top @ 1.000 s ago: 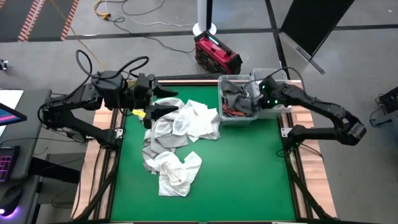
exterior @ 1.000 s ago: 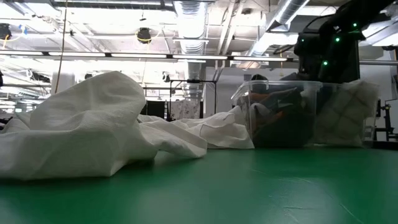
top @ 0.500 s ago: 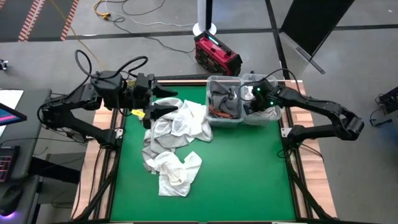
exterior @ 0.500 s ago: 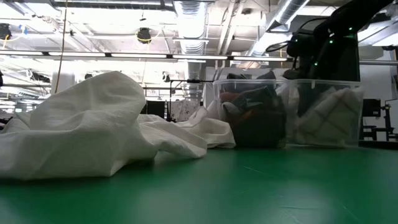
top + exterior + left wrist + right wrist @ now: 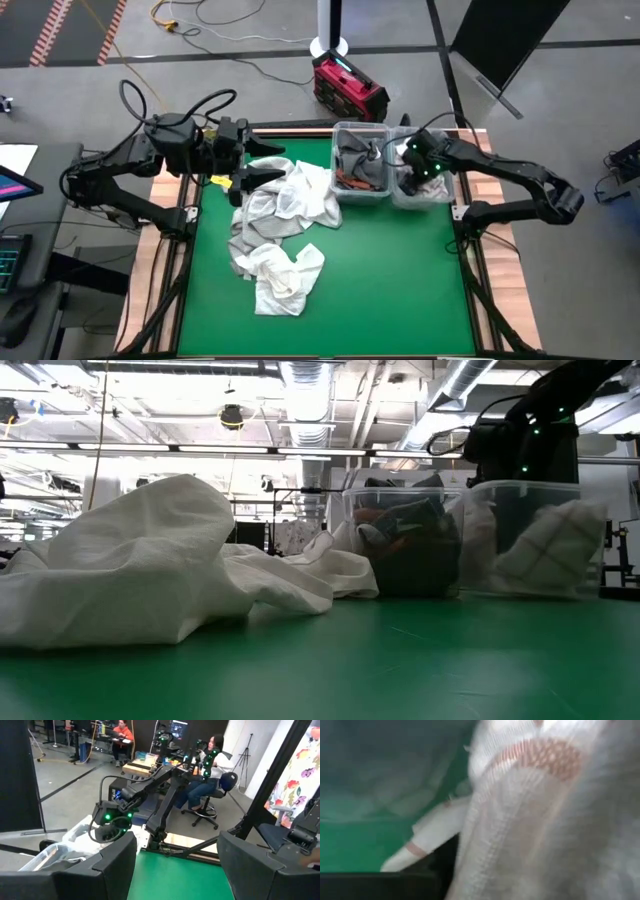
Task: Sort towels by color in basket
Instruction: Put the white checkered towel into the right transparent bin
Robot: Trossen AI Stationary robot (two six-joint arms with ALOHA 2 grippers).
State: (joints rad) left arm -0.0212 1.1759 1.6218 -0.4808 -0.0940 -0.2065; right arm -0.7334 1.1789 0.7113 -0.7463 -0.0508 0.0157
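Note:
A heap of white towels (image 5: 295, 195) and a light grey one (image 5: 243, 235) lies on the green table; another white towel (image 5: 285, 278) lies nearer the front. Two clear baskets stand side by side at the far right. The left basket (image 5: 340, 132) holds dark grey and rust-orange towels (image 5: 405, 545). In the right basket (image 5: 590, 500) lies a white towel with red check lines (image 5: 545, 545). My right gripper (image 5: 415, 163) hangs over that basket, and the checked towel (image 5: 520, 795) fills its wrist view. My left gripper (image 5: 260, 165) stands open above the heap's far left edge, with nothing between its fingers.
A red device (image 5: 348, 85) and cables lie on the floor beyond the far edge. People sit at desks (image 5: 210, 765) in the room behind. The green mat's near half (image 5: 380, 300) is bare but for a white towel on its left.
My right gripper has swung toward the table's left and then drawn back a little to the right. Both baskets have slid left along the table. The checked towel now sits slumped lower in the right basket.

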